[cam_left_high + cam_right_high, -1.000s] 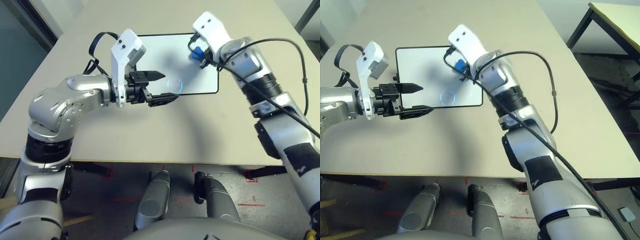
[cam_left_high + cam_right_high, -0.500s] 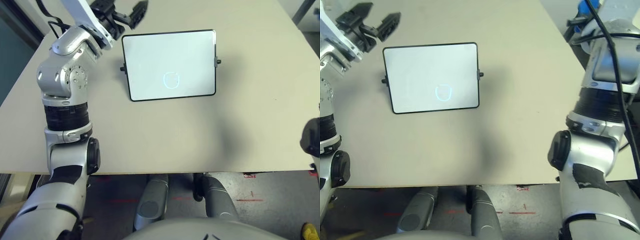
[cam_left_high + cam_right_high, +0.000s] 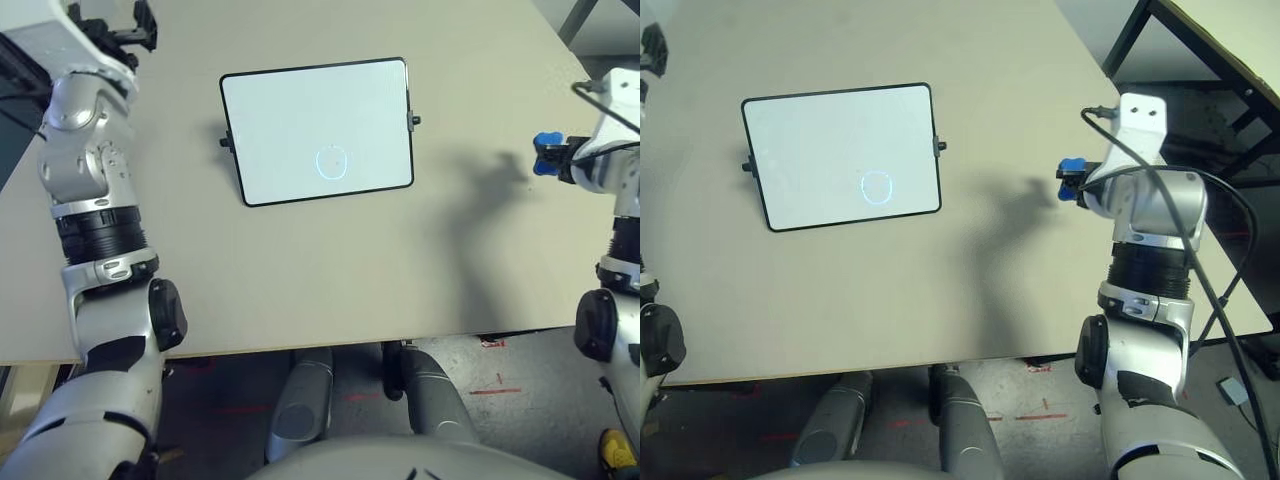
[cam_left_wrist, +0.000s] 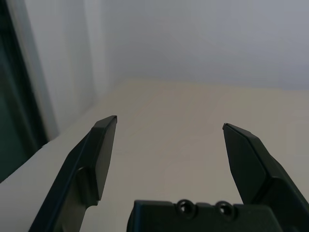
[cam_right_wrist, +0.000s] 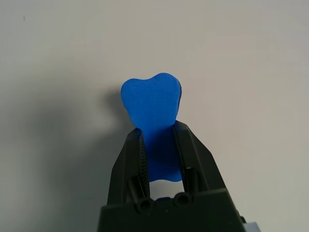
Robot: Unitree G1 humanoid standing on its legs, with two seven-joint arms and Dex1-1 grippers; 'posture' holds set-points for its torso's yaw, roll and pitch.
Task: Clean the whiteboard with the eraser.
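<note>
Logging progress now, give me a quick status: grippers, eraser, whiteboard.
Left gripper open, empty. Right gripper shut on eraser, off to whiteboard's right. Board clean; blue circle is only a reflection. Nothing blocking.

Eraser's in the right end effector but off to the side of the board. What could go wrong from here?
The blue circle on the whiteboard is only a reflection, and the wiping is done. The right end effector pinches the eraser only by its lower half; pressing down could twist it loose. The left end effector is open and away, so a wipe may slide the unheld board.
</note>
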